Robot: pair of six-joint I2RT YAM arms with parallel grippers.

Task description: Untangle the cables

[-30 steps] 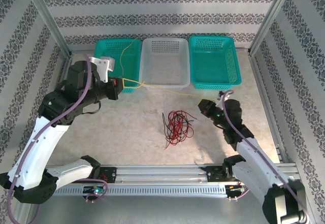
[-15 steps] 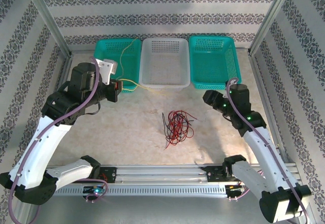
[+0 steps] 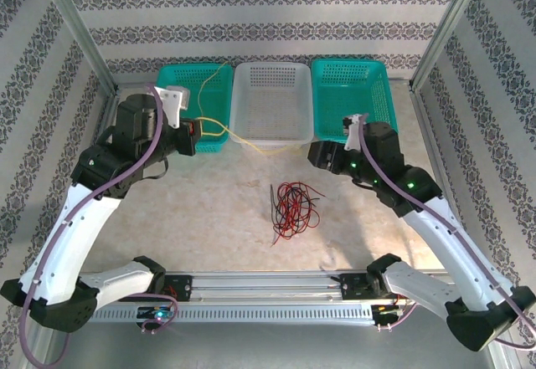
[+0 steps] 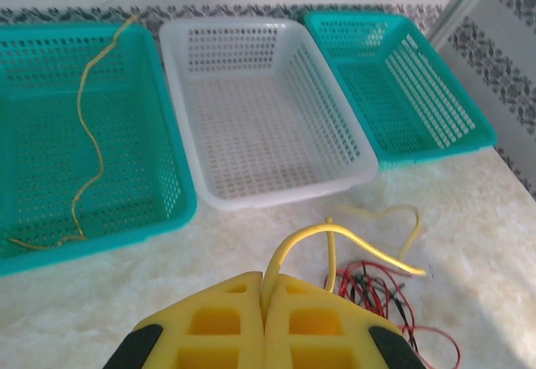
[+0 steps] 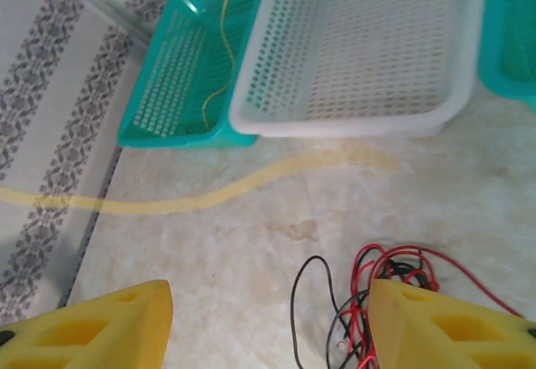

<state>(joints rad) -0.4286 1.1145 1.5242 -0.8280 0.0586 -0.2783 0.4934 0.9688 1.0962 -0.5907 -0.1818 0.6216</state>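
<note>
Yellow cable [image 3: 251, 144] stretches left-right from the pinching left tool [image 3: 194, 135]; right tool [image 3: 316, 153] gapes wide.

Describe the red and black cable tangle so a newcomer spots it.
Find the white perforated plastic basket at the back. In front lies a loose tangle of thin red and black cables. Unlike the yellow cable in the left hand, it lies free.

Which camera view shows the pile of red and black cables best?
The top view: the whole pile of red and black cables lies in the open. The left wrist view catches part of it at the lower right; the right wrist view cuts it off at the bottom edge.
</note>
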